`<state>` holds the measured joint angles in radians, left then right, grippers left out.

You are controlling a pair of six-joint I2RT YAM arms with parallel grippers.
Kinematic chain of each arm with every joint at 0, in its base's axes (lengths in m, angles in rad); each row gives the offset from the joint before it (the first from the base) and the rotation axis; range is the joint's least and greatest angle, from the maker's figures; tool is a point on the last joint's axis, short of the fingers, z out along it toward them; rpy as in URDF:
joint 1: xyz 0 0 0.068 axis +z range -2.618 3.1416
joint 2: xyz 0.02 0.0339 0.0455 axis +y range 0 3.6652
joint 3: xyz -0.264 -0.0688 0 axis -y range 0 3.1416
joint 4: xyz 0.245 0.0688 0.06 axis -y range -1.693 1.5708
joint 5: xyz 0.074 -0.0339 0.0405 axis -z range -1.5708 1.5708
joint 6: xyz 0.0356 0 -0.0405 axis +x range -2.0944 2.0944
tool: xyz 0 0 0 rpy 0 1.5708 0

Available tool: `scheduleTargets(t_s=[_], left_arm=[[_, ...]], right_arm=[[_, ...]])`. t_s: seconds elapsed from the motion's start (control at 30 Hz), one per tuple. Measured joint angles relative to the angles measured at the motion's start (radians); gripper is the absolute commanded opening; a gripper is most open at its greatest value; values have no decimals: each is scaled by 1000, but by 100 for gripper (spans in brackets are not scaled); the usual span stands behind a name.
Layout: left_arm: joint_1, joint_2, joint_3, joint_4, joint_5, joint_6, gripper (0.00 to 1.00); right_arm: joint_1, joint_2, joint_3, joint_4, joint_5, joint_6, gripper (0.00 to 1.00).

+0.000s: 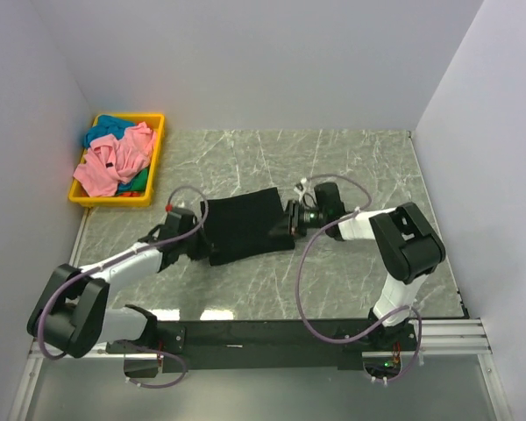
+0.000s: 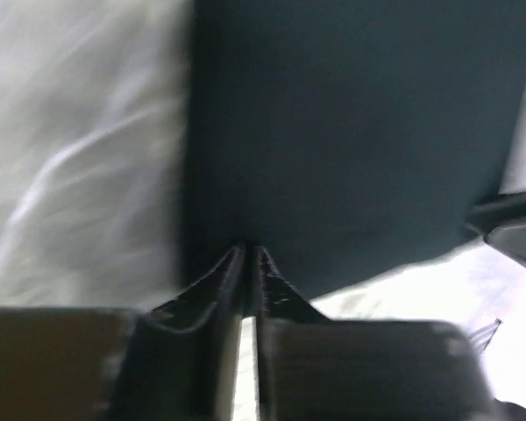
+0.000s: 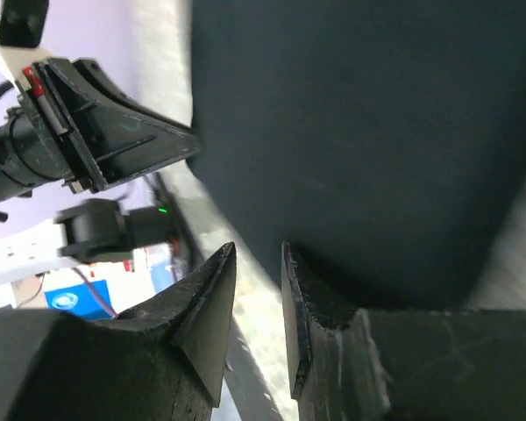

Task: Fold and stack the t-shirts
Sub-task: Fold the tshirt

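Black shirt point(image 1: 245, 226) lies partly folded on the bench point(image 1: 351, 167), left jaws shut just above its edge, right jaws narrow at the opposite edge; we cannot tell if they grip. We judge little done: the pink shirt point(image 1: 114, 165) and teal shirt point(image 1: 105, 128) wait crumpled in the yellow tray point(image 1: 157, 158).

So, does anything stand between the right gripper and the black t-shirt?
Nothing visible does. The right gripper is at the edge of the black t-shirt, jaws slightly apart. The left gripper is shut just above the opposite edge.
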<state>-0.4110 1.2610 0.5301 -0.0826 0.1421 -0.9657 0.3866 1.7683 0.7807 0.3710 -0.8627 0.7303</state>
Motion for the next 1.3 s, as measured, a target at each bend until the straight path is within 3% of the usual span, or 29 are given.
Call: scheduleTargets(t_s=[0.03,0.23,0.4,0.53,0.6,0.63,0.83,1.17,1.3], left_arm=[[0,9,-34,5,0,-9,8],[43,16,-135,97,47,-97,8],[55,-67,-143,21,18,-94,20],[56,-190,-100,-136,-46,-66,46],[57,-244,-46,-210,-91,-41,54],[57,-272,-10,-249,-116,-27,64],[61,-408,186,-374,-300,98,98],[68,-512,225,-394,-524,296,99],[74,-513,224,-394,-549,322,99]], right_arm=[[-2,16,-28,6,5,-2,34],[-33,97,-99,69,-19,-11,33],[-35,42,-105,37,1,-21,34],[-8,-84,-95,8,26,-1,38],[39,-132,-66,19,40,28,40],[70,-142,-47,31,51,47,40],[275,-78,65,183,100,201,40],[319,317,105,357,193,387,41],[314,370,117,472,166,460,41]])
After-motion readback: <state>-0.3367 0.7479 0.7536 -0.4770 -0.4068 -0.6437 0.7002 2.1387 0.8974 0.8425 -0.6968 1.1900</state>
